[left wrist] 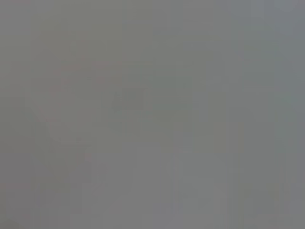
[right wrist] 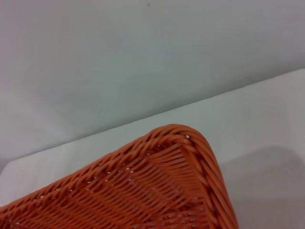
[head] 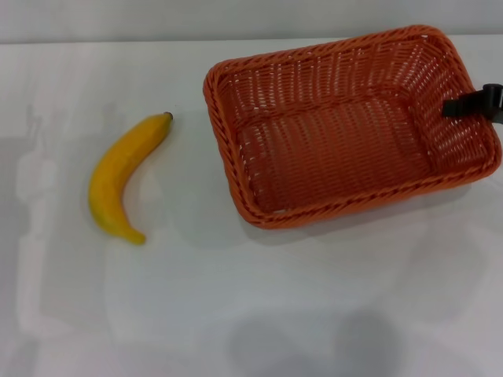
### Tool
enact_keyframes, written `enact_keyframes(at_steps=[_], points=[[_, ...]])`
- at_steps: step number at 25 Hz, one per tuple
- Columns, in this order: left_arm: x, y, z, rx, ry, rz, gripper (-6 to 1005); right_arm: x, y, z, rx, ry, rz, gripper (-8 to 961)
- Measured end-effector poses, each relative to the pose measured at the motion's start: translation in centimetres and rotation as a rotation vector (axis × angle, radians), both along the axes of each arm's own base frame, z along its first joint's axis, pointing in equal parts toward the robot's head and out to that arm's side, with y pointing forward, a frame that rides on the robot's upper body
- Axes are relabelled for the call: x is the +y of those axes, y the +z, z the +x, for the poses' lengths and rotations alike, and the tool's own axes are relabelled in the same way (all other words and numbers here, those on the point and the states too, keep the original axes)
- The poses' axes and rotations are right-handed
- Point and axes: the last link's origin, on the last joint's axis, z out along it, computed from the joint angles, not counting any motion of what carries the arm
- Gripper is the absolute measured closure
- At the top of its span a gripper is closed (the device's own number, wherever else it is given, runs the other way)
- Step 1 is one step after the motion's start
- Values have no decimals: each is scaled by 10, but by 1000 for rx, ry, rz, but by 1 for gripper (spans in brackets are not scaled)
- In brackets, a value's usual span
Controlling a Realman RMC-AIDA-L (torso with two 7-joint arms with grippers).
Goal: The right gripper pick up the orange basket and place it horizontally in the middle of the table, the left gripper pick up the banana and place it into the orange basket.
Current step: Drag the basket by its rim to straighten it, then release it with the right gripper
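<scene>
The right gripper sits at the right rim of the orange basket, apparently clamped on it though I cannot tell, so a shallow bite could slip or skew the basket toward the banana lying left.

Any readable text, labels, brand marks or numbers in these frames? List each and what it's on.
None readable.
orange basket: plain weave, no tag or print.
banana: no sticker.
table: bare white, no markings.
right gripper: black at the basket's right rim, no legible label.
Left wrist view: plain grey.
</scene>
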Motion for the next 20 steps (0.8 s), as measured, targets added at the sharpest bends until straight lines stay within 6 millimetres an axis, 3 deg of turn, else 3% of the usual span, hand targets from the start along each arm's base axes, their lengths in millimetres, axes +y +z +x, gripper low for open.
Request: enact_keyframes(at_steps=[13, 20], points=[[4, 1, 2, 5, -3, -2, 124, -3, -18, -12, 34, 9, -17, 820], [4, 1, 2, 4, 0, -5, 124, -4, -21, -8, 47, -14, 6, 819]])
